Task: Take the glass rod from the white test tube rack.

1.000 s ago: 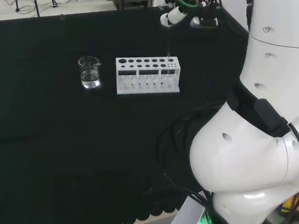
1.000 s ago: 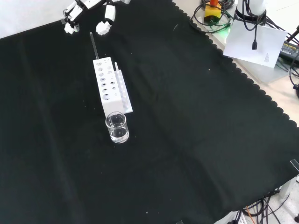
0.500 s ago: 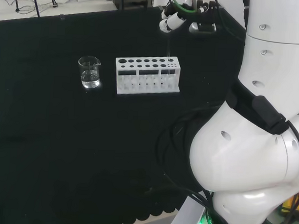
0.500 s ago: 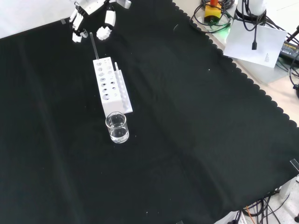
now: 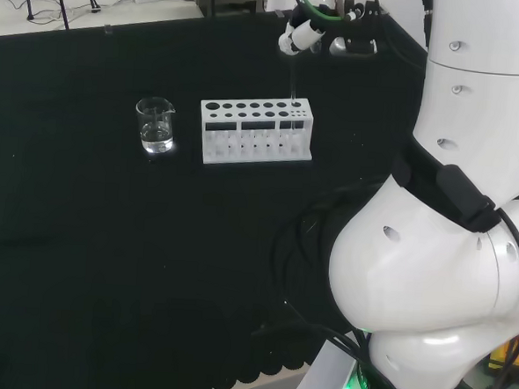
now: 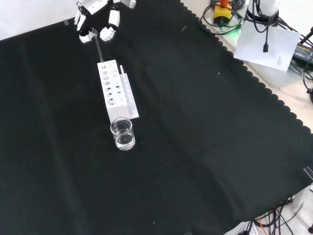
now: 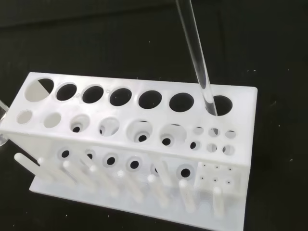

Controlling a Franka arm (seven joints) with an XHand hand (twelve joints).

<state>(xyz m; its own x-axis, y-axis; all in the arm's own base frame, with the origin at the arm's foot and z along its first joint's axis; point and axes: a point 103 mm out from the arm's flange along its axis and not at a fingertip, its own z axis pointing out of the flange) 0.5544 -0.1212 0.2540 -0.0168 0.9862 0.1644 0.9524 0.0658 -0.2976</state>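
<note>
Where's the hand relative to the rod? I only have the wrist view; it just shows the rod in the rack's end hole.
Observer: In the front view, the hand is at the top of the rod, with fingers on either side of it.
Operator: Closed on it?
Observer: Not that I can see. The front view shows a gap between the rod and the finger on its right.
Operator: Anything else near the rack?
Observer: A beaker with clear liquid stands just off the other end of the rack, away from the rod.
</note>
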